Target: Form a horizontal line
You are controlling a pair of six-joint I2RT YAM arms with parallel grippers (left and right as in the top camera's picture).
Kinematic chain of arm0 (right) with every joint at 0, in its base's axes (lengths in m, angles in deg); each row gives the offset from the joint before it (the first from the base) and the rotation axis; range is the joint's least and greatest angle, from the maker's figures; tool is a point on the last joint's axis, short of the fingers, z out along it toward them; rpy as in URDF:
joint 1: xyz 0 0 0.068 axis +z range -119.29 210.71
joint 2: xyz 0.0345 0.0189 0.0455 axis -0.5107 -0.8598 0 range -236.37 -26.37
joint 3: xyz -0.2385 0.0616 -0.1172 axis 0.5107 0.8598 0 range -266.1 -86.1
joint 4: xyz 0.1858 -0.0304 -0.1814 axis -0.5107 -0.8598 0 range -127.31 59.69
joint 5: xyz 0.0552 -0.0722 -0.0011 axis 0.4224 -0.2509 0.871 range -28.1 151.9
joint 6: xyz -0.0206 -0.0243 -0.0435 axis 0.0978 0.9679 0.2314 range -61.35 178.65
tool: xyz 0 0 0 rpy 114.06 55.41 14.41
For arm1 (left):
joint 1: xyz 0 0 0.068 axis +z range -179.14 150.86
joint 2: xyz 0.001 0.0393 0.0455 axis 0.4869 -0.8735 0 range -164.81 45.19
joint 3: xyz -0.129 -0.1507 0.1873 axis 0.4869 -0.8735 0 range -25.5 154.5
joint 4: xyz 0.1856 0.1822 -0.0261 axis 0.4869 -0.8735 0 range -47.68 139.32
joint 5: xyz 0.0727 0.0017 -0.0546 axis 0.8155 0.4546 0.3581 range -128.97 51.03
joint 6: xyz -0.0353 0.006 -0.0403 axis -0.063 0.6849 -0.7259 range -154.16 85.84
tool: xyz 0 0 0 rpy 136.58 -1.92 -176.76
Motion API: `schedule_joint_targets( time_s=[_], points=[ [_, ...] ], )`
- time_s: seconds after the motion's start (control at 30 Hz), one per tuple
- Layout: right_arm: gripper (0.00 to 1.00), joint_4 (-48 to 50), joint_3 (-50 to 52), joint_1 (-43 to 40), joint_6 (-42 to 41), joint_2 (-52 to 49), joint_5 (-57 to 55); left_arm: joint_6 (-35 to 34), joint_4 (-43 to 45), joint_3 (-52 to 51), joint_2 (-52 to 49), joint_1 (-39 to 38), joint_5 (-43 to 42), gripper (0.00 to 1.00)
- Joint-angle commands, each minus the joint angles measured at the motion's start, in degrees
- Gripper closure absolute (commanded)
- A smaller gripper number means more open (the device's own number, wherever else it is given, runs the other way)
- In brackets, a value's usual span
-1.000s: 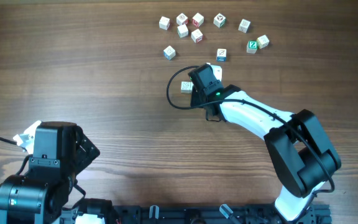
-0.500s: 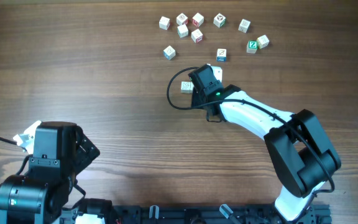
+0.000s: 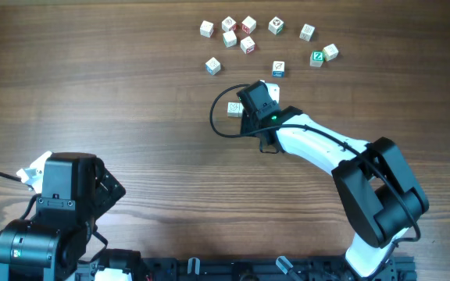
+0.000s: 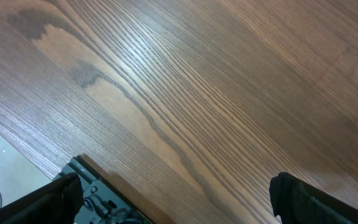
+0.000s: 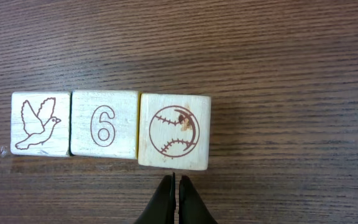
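In the right wrist view three pale wooden cubes lie in a straight row, edges touching: a dove cube, a "6" cube and a baseball cube with a reddish-brown mark. My right gripper is shut and empty, its tips just in front of the baseball cube, apart from it. In the overhead view the right gripper covers most of the row; one end cube shows at its left. My left gripper is open and empty over bare wood at the table's near-left edge.
Several loose cubes lie scattered at the back of the table, among them a blue-faced one, a green-faced one and a pale one. A black cable loops left of the right wrist. The table edge shows in the left wrist view.
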Motion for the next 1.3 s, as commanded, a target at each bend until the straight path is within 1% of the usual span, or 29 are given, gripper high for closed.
schedule_joint_targets(
  time_s=[0.0,0.93,1.17,1.27],
  points=[
    [0.95,0.24,0.57,-0.09,-0.31,-0.9,-0.83,-0.96,-0.07,-0.07,0.13,0.37,0.28,0.0],
    [0.96,1.38,0.57,-0.09,-0.24,-0.9,-3.23,-0.96,-0.07,-0.09,0.13,0.37,0.28,0.0],
    [0.95,1.38,0.57,-0.09,-0.26,-0.9,-3.15,-0.96,-0.07,-0.09,0.13,0.37,0.28,0.0],
    [0.95,1.38,0.57,-0.09,-0.22,-0.87,-1.4,-0.96,-0.07,-0.07,0.13,0.37,0.28,0.0]
  ],
)
